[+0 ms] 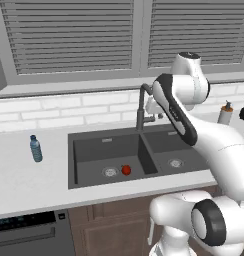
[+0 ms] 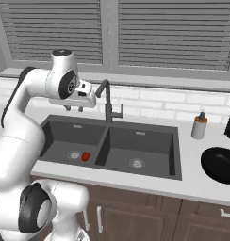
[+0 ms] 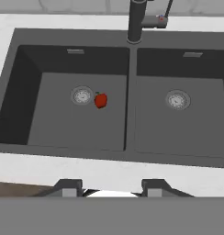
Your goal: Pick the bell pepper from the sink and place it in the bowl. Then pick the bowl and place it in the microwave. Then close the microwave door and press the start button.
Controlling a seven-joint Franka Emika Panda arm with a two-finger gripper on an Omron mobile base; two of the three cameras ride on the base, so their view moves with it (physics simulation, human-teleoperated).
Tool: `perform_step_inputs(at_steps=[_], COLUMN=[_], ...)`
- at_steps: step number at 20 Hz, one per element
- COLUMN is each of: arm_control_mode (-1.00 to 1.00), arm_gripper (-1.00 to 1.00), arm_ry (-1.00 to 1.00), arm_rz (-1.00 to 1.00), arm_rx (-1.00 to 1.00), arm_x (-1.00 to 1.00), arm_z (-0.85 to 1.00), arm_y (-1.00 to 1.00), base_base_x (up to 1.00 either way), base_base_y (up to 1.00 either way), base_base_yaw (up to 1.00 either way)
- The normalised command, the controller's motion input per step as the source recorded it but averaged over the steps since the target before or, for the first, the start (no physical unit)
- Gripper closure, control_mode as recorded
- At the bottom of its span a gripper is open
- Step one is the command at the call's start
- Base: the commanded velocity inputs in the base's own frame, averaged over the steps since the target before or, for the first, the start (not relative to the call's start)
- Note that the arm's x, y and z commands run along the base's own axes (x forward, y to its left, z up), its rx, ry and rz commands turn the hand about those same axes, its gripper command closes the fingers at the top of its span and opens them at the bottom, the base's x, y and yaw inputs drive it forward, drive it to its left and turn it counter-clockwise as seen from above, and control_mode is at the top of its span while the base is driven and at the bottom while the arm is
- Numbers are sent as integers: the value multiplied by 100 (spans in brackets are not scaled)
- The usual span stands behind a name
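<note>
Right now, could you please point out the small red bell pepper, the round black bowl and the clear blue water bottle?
small red bell pepper (image 3: 101,100): hand view, its body.
round black bowl (image 2: 220,165): right base view, its inside.
clear blue water bottle (image 1: 36,149): left base view, its body.

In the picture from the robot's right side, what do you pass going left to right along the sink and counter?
Left drain → bell pepper → faucet → right drain → soap dispenser → black bowl.
</note>
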Motion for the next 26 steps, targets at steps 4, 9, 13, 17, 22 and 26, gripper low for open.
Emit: perform_step_inputs(at_steps=[4,9,13,17,22,26], arm_control_mode=[-100,-100,-100,-100,-100,-100], arm_gripper=[-100,-100,-100,-100,-100,-100], arm_ry=[-20,-25,-4,0,0,8], arm_rz=[2,4,3,1,0,0], arm_rx=[-3,-4,-1,1,1,0], arm_x=[-60,-100,-83,-28,26,71], arm_z=[0,-7,-24,-53,-43,-32], arm_y=[13,39,27,25,9,18], base_base_x=[0,0,0,0,0,0], base_base_y=[0,0,0,0,0,0], base_base_yaw=[0,0,0,0,0,0])
